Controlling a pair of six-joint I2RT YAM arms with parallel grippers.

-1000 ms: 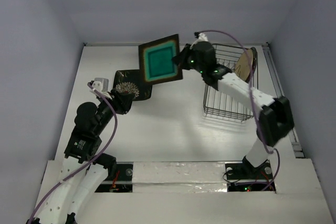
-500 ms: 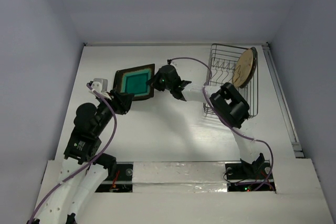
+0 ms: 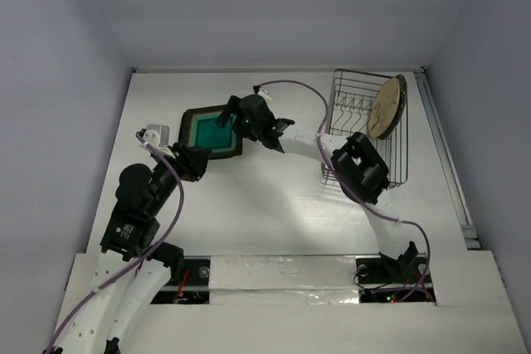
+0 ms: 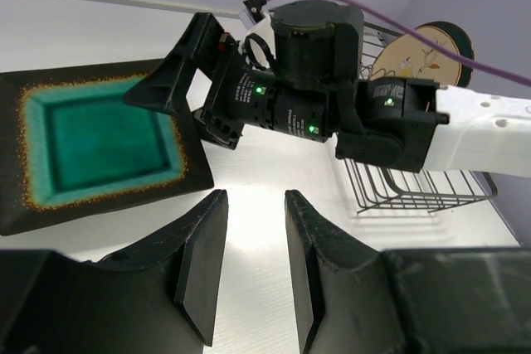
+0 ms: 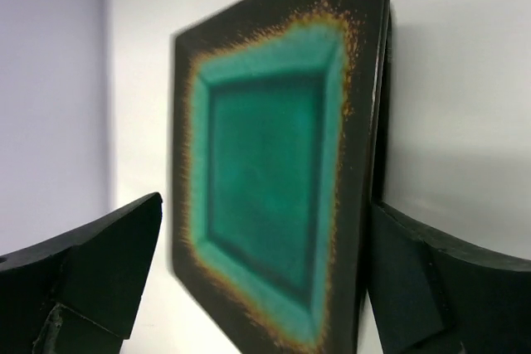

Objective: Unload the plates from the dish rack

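The square dark-rimmed teal-centred plate (image 3: 209, 132) (image 4: 91, 151) (image 5: 265, 172) lies flat on a dark flower-patterned square plate at the back left. My right gripper (image 3: 238, 120) (image 5: 267, 203) is open, its fingers (image 4: 178, 68) spread to either side of the plate's right edge without clamping it. My left gripper (image 3: 192, 160) (image 4: 255, 254) hovers just in front of the plate, jaws partly apart with only bare table between them. The dark wire dish rack (image 3: 390, 167) (image 4: 415, 192) stands at the back right. A round tan-faced plate (image 3: 386, 107) (image 4: 415, 49) stands upright in it.
The right arm (image 3: 357, 163) stretches from the rack side across the middle of the table, a purple cable (image 3: 290, 89) looping above it. Grey walls close in the table on the left, back and right. A rail (image 3: 452, 180) runs along the right edge.
The right gripper brought the teal plate down from upright in the air to flat on the dark square plate at the back left, then opened its jaws. The left arm stayed put.
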